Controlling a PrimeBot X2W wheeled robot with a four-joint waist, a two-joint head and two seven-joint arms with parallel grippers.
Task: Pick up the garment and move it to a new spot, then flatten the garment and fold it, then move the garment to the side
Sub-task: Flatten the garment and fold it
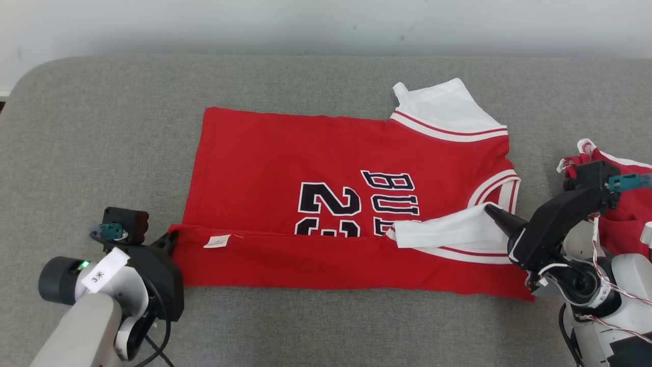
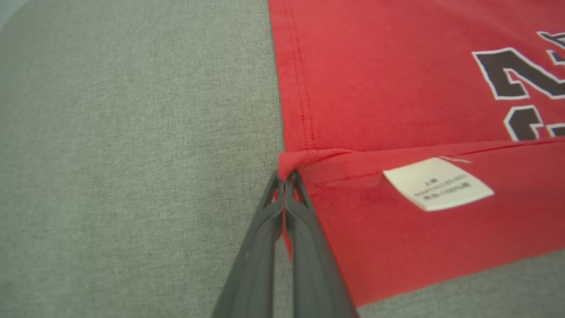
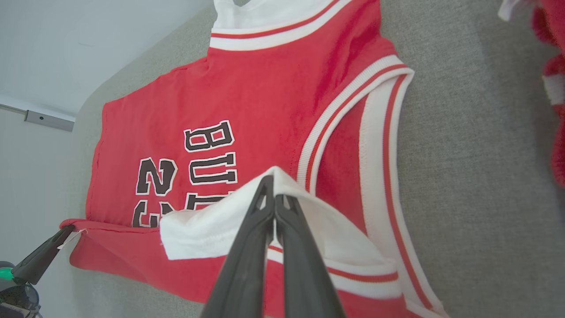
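The garment (image 1: 316, 168) is a red basketball jersey with white trim and black lettering, spread on the grey surface with its near edge folded over. My left gripper (image 1: 172, 237) is shut on the folded hem corner at the jersey's left end; the left wrist view shows the left gripper (image 2: 286, 174) pinching red cloth beside a white label (image 2: 437, 183). My right gripper (image 1: 488, 208) is shut on the white sleeve edge at the jersey's right end. In the right wrist view the right gripper (image 3: 273, 179) clamps the white cloth (image 3: 207, 232), lifted over the red body (image 3: 256, 101).
A second red and white piece of clothing (image 1: 624, 199) lies bunched at the right edge behind my right arm. The grey padded surface (image 1: 102, 127) extends widely to the left and back, ending at a pale wall (image 1: 305, 25).
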